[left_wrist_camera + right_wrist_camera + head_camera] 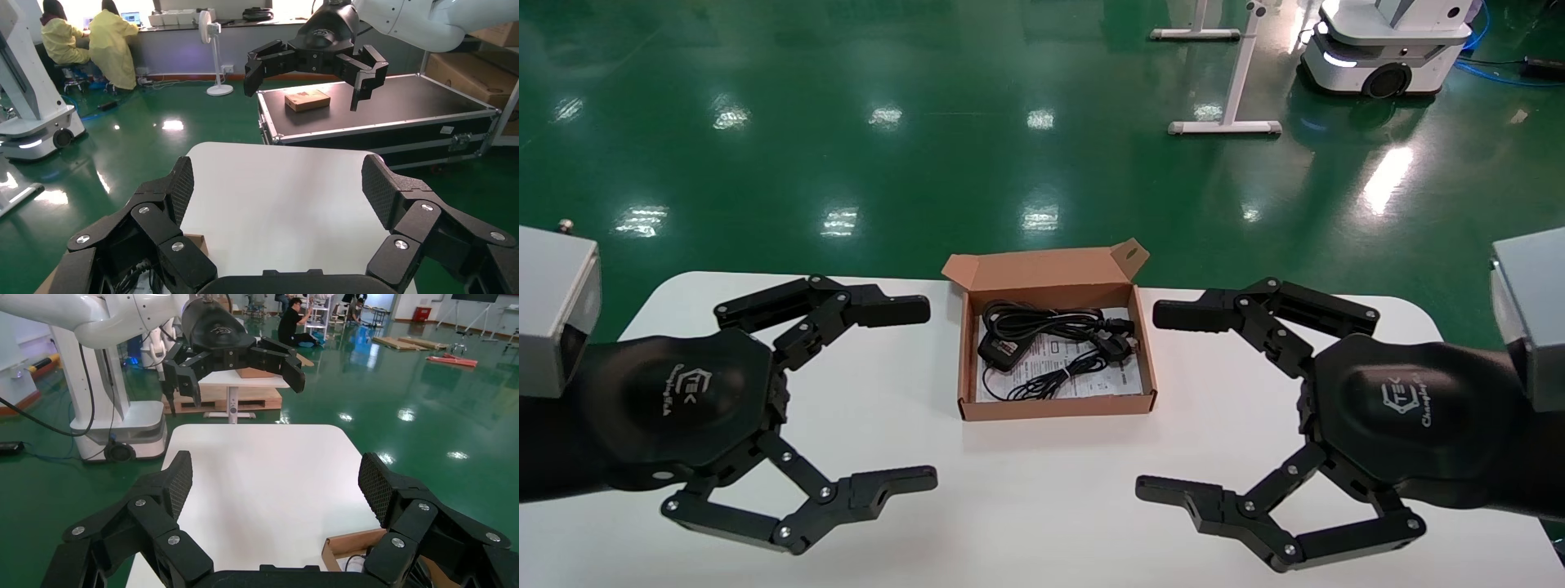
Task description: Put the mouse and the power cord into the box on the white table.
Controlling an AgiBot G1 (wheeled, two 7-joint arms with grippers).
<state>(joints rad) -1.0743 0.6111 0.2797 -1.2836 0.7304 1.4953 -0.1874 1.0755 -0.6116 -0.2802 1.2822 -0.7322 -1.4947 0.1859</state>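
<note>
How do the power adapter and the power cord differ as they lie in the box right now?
The power adapter is a compact black block with a thin wire trailing toward the near wall; the power cord is a thicker coiled bundle ending in chunky plugs. The power adapter sits at the box's left side; the power cord spans the far part. Both are black and rest on the printed sheet.

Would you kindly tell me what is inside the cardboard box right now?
Inside the box lie the coiled power cord, the power adapter with its thin wire, and a white printed sheet beneath them. Much of the sheet is covered, so its print cannot be read.
</note>
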